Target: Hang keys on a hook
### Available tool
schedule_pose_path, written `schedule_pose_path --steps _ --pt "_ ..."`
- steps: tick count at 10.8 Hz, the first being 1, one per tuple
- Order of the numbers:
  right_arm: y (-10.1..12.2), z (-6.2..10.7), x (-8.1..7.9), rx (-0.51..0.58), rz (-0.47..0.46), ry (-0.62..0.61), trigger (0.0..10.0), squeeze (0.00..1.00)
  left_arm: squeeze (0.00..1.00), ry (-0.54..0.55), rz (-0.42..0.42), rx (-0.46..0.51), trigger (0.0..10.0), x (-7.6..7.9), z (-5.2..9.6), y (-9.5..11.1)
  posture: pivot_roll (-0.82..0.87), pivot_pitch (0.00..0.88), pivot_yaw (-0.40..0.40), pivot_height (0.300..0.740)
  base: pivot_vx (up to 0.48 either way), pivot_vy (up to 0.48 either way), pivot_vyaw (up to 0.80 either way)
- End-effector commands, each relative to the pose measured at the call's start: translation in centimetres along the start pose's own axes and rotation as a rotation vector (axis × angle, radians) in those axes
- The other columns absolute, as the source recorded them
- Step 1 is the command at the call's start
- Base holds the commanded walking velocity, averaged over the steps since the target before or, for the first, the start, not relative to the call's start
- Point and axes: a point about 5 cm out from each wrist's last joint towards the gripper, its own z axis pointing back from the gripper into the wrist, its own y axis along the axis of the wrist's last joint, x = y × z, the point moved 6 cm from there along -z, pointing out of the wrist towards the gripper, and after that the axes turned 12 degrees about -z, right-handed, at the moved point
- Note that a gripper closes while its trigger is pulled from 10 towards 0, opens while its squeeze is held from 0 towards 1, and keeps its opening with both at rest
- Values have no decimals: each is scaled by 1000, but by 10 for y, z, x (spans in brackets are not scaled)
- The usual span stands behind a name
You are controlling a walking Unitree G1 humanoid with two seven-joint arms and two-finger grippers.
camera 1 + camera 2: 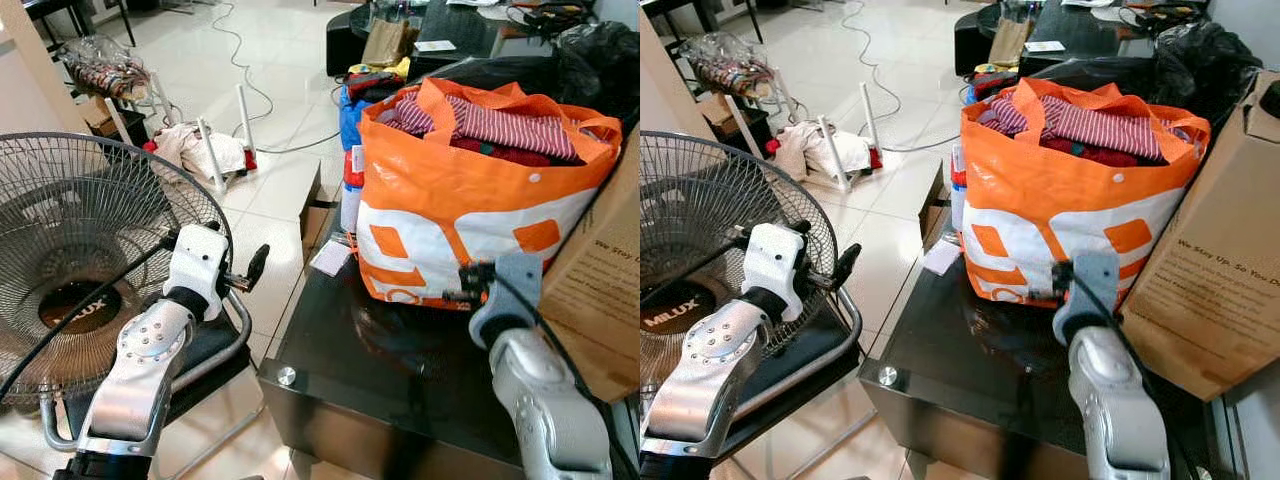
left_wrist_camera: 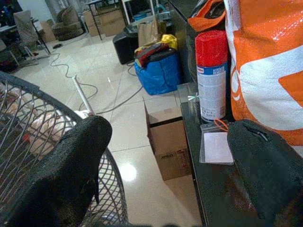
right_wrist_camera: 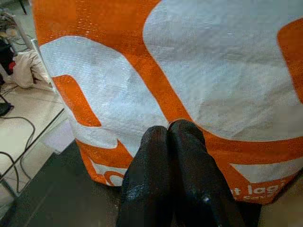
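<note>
My left gripper (image 1: 252, 272) is open, its two black fingers (image 2: 71, 165) spread wide. It hovers beside the fan, left of the black glass table (image 1: 380, 370). Along its fingers I see a clear card holder with an orange cord (image 2: 217, 147) lying on the table edge, next to a red-capped spray can (image 2: 211, 75). My right gripper (image 1: 462, 288) is shut with nothing between its fingers (image 3: 184, 156). It sits well above the table, pressed close to the front of an orange and white bag (image 1: 470, 190).
A large fan (image 1: 80, 250) stands at the left on a chair frame. A cardboard box (image 1: 600, 280) stands right of the bag. On the tiled floor are a small carton (image 2: 169, 142), a blue bag (image 2: 161, 71), cables and a white rack with clothes (image 1: 210, 150).
</note>
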Motion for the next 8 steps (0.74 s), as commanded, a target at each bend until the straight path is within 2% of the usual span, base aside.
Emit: schedule_pose_path --steps 1,3,5,8 --pt "6 0 2 16 -7 -11 10000 0 0 15 3 -13 10000 -3 -2 -4 -75 0 54 740 0 0 0" --pt "6 0 2 22 -14 -22 10000 0 0 -1 0 -2 10000 0 -9 -1 -94 0 80 740 0 0 0" --pt "8 -1 5 27 -21 -30 10000 0 0 0 11 8 10000 3 -12 3 -84 0 72 740 0 0 0" --pt "4 1 5 0 -1 -18 10000 0 0 15 25 -16 10000 4 -3 -5 -66 0 41 740 0 0 0"
